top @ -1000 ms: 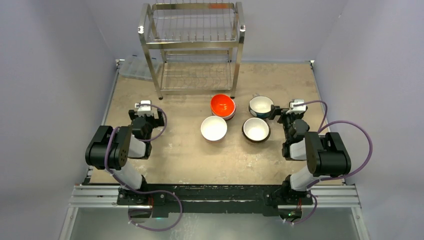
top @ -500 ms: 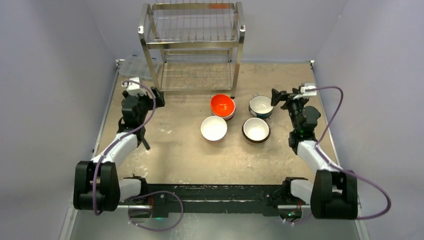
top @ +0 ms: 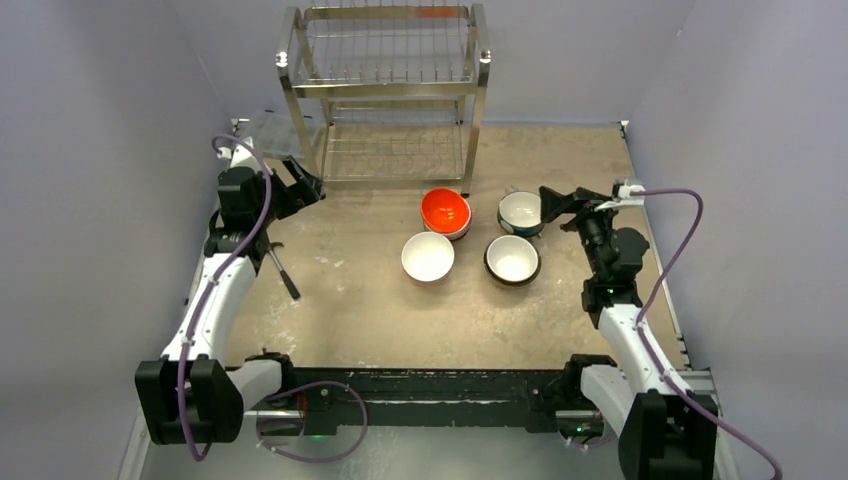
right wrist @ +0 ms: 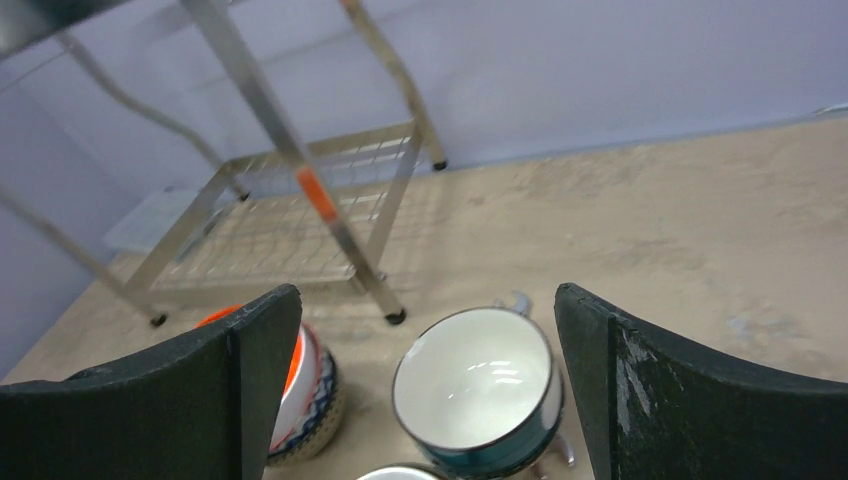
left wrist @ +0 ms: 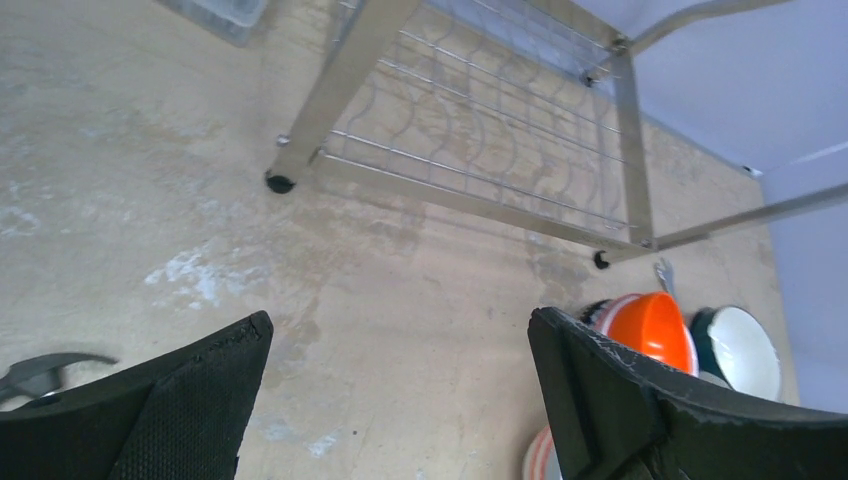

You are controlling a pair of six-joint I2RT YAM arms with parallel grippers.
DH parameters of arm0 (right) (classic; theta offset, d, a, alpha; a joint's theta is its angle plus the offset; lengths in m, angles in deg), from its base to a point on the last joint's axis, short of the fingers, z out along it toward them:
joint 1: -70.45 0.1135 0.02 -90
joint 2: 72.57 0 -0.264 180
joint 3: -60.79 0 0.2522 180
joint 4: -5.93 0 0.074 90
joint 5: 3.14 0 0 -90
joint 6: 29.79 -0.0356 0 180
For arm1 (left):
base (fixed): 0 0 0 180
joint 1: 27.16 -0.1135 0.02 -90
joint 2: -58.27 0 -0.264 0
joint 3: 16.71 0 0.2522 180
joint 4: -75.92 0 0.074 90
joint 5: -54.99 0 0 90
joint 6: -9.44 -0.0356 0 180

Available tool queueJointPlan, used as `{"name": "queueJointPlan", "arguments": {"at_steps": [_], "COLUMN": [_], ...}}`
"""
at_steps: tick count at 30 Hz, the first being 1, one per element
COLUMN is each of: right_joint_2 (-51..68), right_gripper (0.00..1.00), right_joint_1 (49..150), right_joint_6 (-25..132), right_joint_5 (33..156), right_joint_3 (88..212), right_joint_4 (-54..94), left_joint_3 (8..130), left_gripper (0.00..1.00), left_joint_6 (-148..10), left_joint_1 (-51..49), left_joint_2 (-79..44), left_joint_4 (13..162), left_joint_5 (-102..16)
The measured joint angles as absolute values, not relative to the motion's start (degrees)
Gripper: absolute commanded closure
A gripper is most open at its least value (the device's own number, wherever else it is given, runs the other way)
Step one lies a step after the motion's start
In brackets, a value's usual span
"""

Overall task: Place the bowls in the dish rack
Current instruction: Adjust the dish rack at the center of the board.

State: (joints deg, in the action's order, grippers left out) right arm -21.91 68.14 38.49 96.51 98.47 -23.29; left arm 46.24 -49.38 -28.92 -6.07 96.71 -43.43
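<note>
From above, several bowls sit clustered on the desk point(top: 350, 310) in front of the dish rack point(top: 385, 95), none loaded yet: the orange bowl point(top: 446, 209) stacked in others, the teal-sided bowl point(top: 522, 211), a plain white bowl point(top: 427, 257) and a dark-sided bowl point(top: 512, 259). The right pincer point(top: 553, 202) hangs just beside the teal-sided bowl, jaws apart and empty. The left pincer point(top: 302, 182), equally wide and empty, is near the rack's front left leg, well apart from the bowls.

The left wrist view shows the rack's lower wire tier and the orange bowl off to the right, with nothing between its fingers.

The right wrist view has the teal-sided bowl upright, low between the fingers. This looks like the first pick. One finger should drop inside the rim and one outside, on the side away from the orange bowl. Clamp firmly, since glazed ceramic is slick, and lift clear before swinging toward the prongs.
</note>
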Motion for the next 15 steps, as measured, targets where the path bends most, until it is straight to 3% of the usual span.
{"name": "queueJointPlan", "arguments": {"at_steps": [8, 15], "right_joint_2": [-8.4, 3.9], "right_gripper": [0.01, 0.01], "right_joint_1": [69.4, 80.0], "right_joint_6": [37.9, 44.7], "right_joint_5": [109.2, 110.3], "right_joint_3": [103.8, 116.6], "right_joint_4": [-24.5, -24.3], "left_joint_3": [50.8, 51.0], "left_gripper": [0.01, 0.01], "left_joint_6": [-49.2, -52.4], "left_joint_1": [-28.4, -25.2], "left_joint_2": [-11.7, -13.5], "left_joint_4": [90.3, 87.8], "left_joint_5": [-54.4, -55.9]}}
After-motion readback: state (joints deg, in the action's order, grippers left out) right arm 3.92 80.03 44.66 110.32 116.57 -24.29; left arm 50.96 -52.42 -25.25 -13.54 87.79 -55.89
